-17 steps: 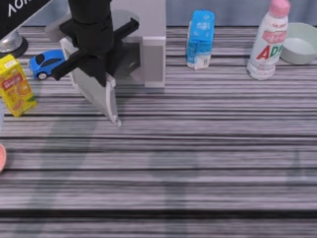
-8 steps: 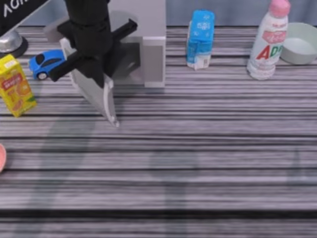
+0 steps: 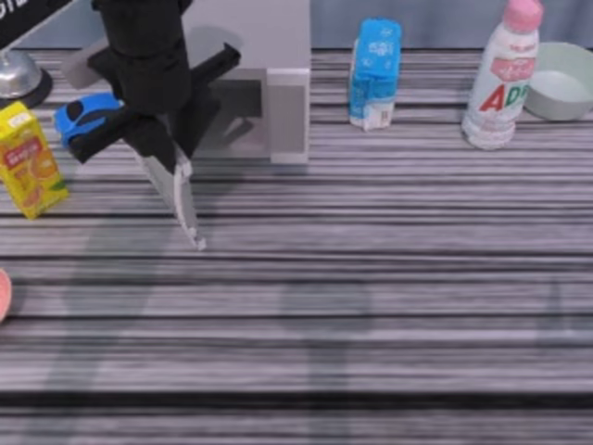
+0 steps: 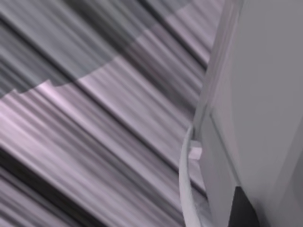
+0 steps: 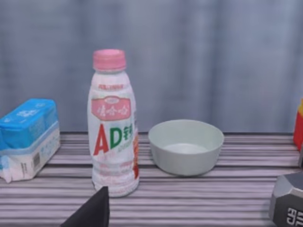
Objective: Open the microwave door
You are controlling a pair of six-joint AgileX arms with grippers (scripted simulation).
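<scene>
Left gripper (image 3: 171, 153) on microwave door (image 3: 182, 199), swung outward, edge-on

Microwave (image 3: 269, 37): smooth matt light-grey casing, looks like painted metal or plastic; cannot tell which. Microwave door (image 3: 181, 199): same flat matt grey, edge paler; in the left wrist view the door panel (image 4: 265, 94) is even and unmarked, no gloss.
Left gripper (image 3: 167, 148): matt black, plastic-like.
Table (image 3: 371, 306): streaked grey-and-lilac surface, looks like brushed laminate, low sheen.
Bottle (image 5: 112, 127): glossy white plastic, pink cap, printed label.
Bowl (image 5: 185, 145): smooth pale grey-green, satin finish, ceramic or plastic.
Blue carton (image 3: 374, 74): printed film or paper pack, slight sheen.
Yellow juice box (image 3: 28, 159): printed cardboard.
Toy car (image 3: 83, 113): glossy blue plastic.
</scene>
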